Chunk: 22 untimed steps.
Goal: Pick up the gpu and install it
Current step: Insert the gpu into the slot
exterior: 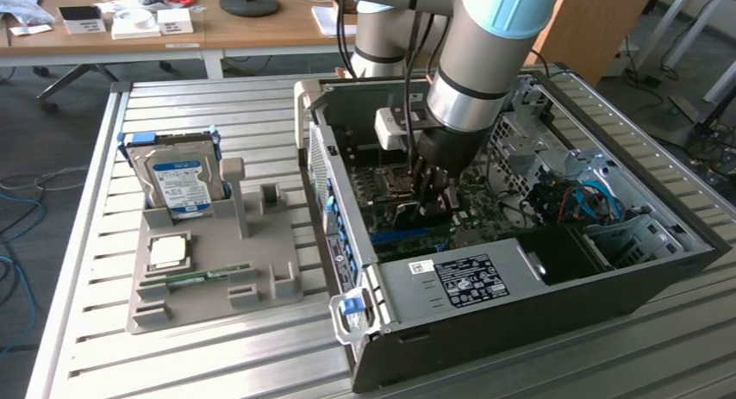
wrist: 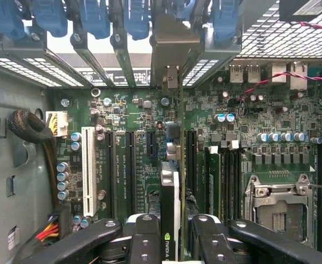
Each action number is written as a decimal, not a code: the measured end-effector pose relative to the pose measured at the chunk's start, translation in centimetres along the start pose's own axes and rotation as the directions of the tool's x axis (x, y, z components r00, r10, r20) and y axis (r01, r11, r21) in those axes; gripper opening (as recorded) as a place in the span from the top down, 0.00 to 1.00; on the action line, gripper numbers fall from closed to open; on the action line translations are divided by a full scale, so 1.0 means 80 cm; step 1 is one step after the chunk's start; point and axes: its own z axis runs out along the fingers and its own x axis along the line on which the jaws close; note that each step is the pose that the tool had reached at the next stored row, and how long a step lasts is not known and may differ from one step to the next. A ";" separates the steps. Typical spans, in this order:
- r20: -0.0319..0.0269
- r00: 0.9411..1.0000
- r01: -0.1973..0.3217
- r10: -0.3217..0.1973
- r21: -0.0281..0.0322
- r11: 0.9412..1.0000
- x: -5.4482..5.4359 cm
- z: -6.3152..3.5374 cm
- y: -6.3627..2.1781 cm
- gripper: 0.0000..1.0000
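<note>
My gripper (exterior: 435, 196) reaches down into the open computer case (exterior: 644, 270), over the motherboard (wrist: 133, 165). It is shut on the gpu (wrist: 170, 187), a thin dark card seen edge-on between the two black fingers (wrist: 144, 236). The card's silver bracket (wrist: 174, 49) stands against the case's rear slot openings. The card's lower edge sits over a black expansion slot, between the white slot (wrist: 87, 170) and the memory slots. In the exterior view the gpu (exterior: 420, 214) hangs just below the fingers, close to the board. I cannot tell whether it is seated in the slot.
A grey holder tray (exterior: 213, 270) lies on the slatted table at the exterior view's left, carrying a hard drive (exterior: 181, 182), a processor chip (exterior: 169, 251) and a RAM stick (exterior: 207, 277). Inside the case are the processor socket (wrist: 276, 203), the power supply (exterior: 460, 283) and cable bundles (wrist: 31, 129).
</note>
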 end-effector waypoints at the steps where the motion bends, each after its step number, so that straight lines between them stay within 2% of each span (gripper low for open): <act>1: 0.000 1.000 0.000 0.000 0.000 1.000 0.000 0.000 0.000 0.73; 22: 0.000 1.000 0.003 -0.003 0.000 1.000 0.000 0.000 0.000 0.73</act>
